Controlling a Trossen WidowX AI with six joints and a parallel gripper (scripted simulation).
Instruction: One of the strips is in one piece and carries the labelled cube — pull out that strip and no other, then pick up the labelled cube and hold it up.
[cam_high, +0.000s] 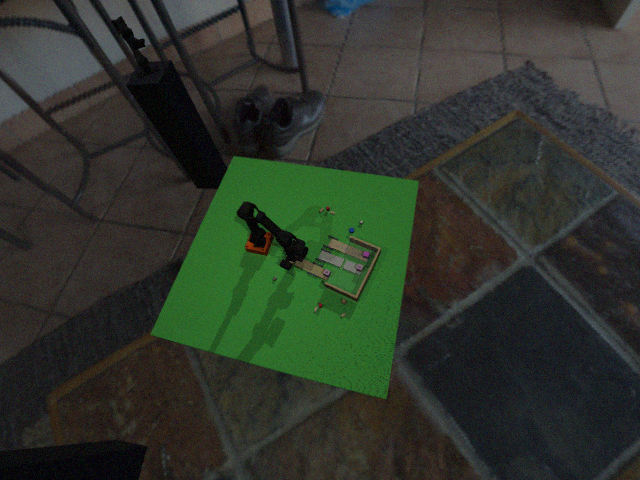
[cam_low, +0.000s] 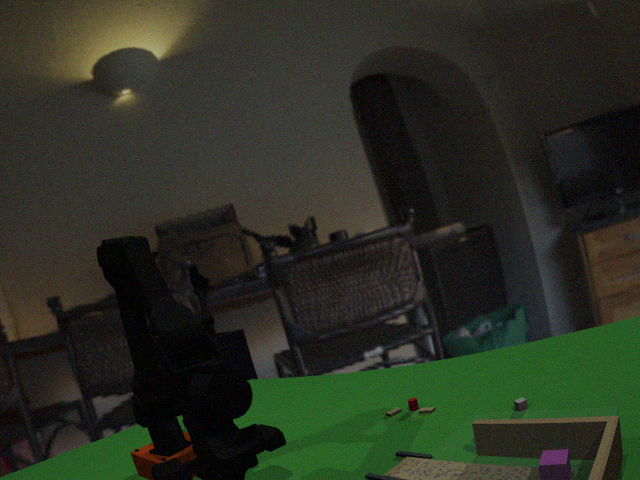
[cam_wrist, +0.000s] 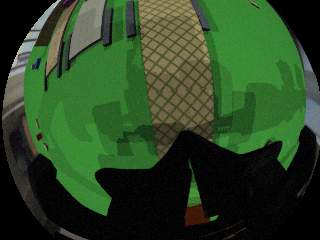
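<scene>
In the top view, the base (cam_high: 256, 250) (cam_low: 144, 463) stood left of the walls (cam_high: 368, 273) (cam_low: 537, 438). The upper strip (cam_high: 343, 248) (cam_low: 449, 469) (cam_wrist: 61, 32), middle strip (cam_high: 330, 258) (cam_wrist: 87, 27) and lower strip (cam_high: 309, 267) (cam_wrist: 177, 75) lay side by side, the lower farthest left, a cube on each one's right end.

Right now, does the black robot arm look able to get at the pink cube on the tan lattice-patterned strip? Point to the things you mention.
Probably yes: the cube (cam_high: 326, 273) sits uncovered at the strip's (cam_high: 311, 267) (cam_wrist: 177, 80) far end. But the black gripper (cam_high: 290, 262) (cam_low: 222, 459) (cam_wrist: 184, 135) is shut at the near end, so it must move outward and open.
</scene>
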